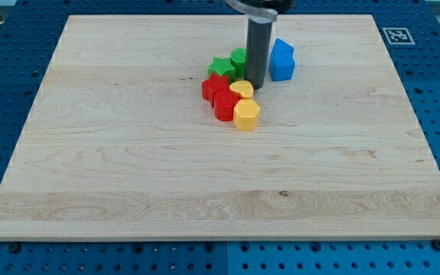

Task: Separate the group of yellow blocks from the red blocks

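Two yellow blocks touch the red blocks near the board's upper middle: a small yellow block [241, 88] and a larger yellow hexagonal block [247, 114] below it. A red star-shaped block [215, 85] and a red block [225, 105] sit just to their left, touching them. My tip [254, 85] stands right beside the small yellow block, at its upper right, between it and the blue block.
A green star block [221, 66] and a green block [238, 58] sit above the red ones, left of the rod. A blue block [282, 60] stands to the rod's right. The wooden board [128, 168] lies on a blue perforated table; a marker tag [397, 35] sits at the top right.
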Controlling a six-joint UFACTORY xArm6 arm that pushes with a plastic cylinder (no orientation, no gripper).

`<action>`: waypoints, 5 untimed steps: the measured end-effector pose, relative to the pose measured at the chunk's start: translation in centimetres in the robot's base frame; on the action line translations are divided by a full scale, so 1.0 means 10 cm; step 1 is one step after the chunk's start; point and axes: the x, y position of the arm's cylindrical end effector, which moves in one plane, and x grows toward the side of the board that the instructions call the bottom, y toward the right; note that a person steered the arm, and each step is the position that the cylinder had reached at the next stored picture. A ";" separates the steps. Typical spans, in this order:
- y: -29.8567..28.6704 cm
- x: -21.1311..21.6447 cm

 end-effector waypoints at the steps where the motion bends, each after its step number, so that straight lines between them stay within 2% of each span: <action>1: -0.21 -0.04; 3: -0.31 0.25; 5: -0.21 0.18</action>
